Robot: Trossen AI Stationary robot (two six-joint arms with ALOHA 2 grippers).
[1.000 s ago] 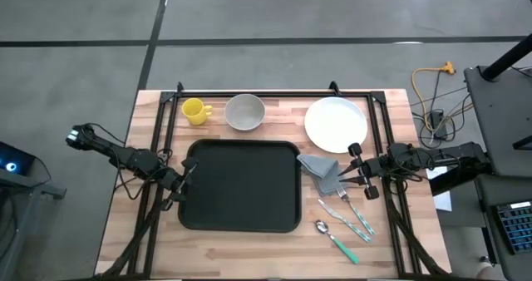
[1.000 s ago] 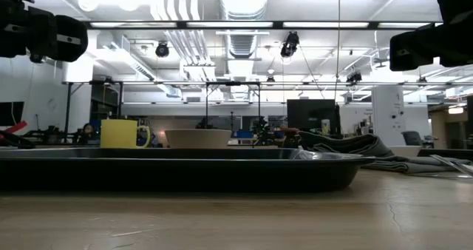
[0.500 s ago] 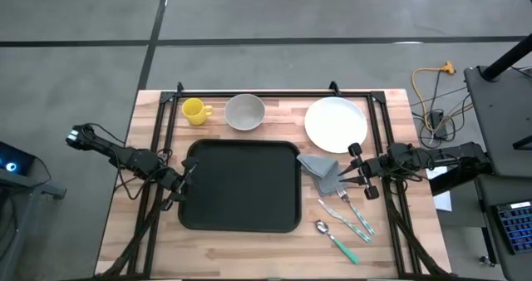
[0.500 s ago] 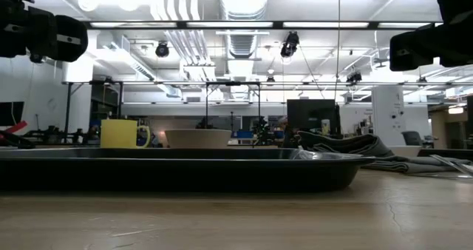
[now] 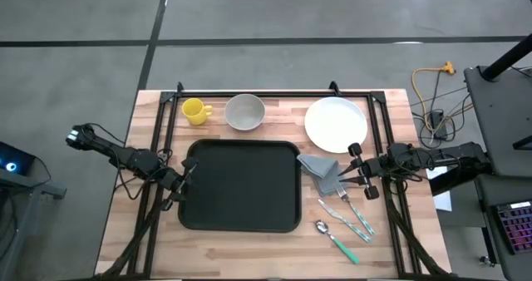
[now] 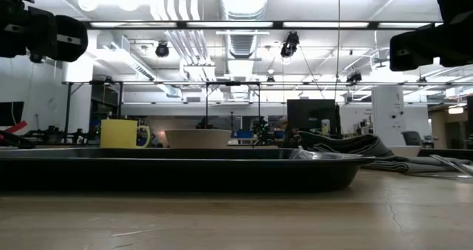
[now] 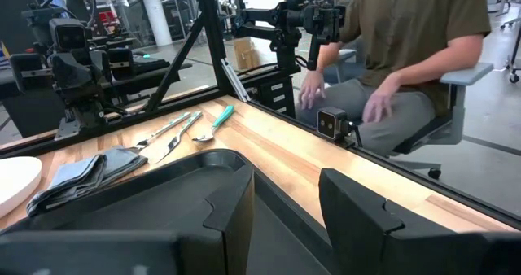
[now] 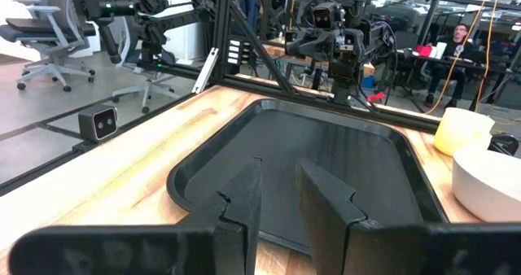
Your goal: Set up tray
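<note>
The black tray (image 5: 241,185) lies flat in the middle of the table, also in the low view (image 6: 185,172) and the right wrist view (image 8: 326,157). My left gripper (image 5: 184,179) hovers at the tray's left edge, open, nothing between its fingers (image 7: 285,202). My right gripper (image 5: 349,173) hovers beside the tray's right edge, above a crumpled grey napkin (image 5: 322,171); its fingers (image 8: 279,195) stand a narrow gap apart with nothing between them. A white plate (image 5: 336,123), a white bowl (image 5: 245,111) and a yellow mug (image 5: 195,110) stand along the far edge.
A fork and knife (image 5: 349,210) and a teal-handled spoon (image 5: 337,239) lie on the wood right of the tray. A black frame rail (image 5: 266,94) runs along the table's far edge. A seated person (image 7: 407,47) is beyond the table's near edge.
</note>
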